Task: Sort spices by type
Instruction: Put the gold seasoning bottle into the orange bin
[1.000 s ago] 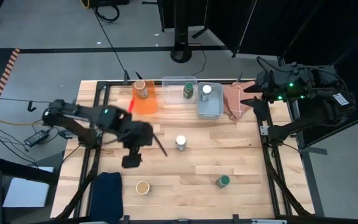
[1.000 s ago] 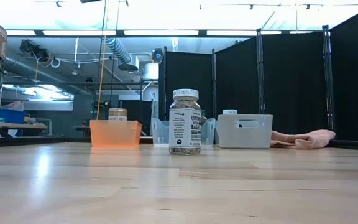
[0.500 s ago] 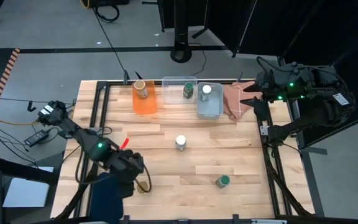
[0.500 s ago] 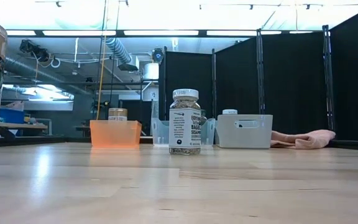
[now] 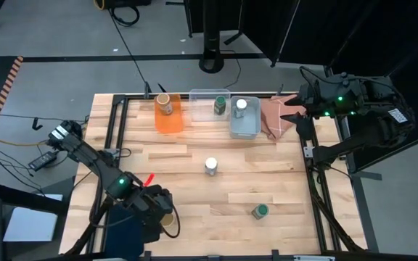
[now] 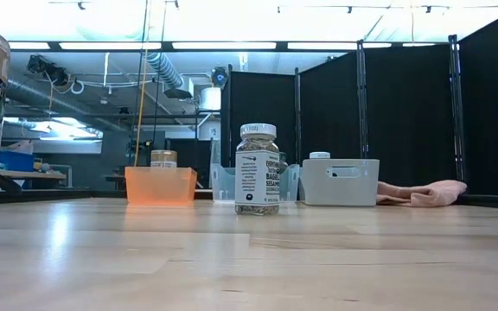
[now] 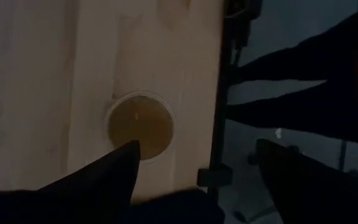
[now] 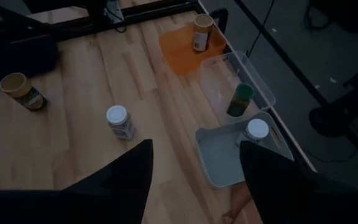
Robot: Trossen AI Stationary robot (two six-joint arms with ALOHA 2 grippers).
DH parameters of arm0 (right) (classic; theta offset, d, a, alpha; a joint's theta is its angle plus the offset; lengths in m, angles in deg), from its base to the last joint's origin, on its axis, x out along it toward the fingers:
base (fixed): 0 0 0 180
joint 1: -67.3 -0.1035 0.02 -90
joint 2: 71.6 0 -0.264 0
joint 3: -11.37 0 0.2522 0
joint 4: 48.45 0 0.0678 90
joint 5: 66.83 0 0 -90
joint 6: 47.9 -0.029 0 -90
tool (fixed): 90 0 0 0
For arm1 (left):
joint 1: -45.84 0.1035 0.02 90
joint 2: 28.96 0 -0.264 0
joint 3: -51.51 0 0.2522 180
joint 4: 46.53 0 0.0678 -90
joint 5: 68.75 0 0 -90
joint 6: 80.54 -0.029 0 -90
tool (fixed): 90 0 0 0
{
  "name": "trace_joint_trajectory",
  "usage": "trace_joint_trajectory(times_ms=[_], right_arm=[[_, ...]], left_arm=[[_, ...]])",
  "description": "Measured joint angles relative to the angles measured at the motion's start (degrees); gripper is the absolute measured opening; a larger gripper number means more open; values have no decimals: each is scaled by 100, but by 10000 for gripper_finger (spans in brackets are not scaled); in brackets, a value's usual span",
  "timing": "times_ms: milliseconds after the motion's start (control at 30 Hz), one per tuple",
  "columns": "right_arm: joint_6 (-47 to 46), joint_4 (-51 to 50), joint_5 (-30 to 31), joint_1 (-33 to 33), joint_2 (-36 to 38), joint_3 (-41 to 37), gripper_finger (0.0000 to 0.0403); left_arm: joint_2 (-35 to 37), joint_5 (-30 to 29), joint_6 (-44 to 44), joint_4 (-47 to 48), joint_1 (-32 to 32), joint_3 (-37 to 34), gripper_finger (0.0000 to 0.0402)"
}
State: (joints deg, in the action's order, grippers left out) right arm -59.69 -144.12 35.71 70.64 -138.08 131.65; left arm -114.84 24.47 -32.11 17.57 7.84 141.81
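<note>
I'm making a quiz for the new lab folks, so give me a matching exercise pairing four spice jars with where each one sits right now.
Things:
1. green-lidded jar
2. white-lidded jar
3. tan-lidded jar
4. second tan-lidded jar

Places:
A. in the orange bin
B. under the open left hand, near the table's front edge
C. in the clear bin
D. on the bare table, mid-table

Pairs: 1-C, 2-D, 3-A, 4-B

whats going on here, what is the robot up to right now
The robot is sorting spice jars into bins by lid colour. The orange bin, the clear bin and the pale-blue bin each hold one jar. The left gripper, jaws open, hovers over the loose tan-lidded jar near the table's front edge. A white-lidded jar and a green-lidded jar stand loose on the table. The right gripper waits at the back right.
</note>
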Motion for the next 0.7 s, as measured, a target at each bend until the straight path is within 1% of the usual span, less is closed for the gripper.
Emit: trace_joint_trajectory(times_ms=[167, 300, 400, 700], right_arm=[[0, -2, 0, 0, 0, 0, 248], [8, -2, -2, 0, 0, 0, 248], [60, -3, 0, 0, 0, 0, 248], [144, -4, -1, 0, 0, 0, 248]], left_arm=[[2, 91, -285, 156, 11, 0, 358], [-23, -117, -622, 153, 14, 2, 377], [-44, -268, -735, 227, 15, 2, 379], [-88, -852, -639, 243, -77, 4, 378]])
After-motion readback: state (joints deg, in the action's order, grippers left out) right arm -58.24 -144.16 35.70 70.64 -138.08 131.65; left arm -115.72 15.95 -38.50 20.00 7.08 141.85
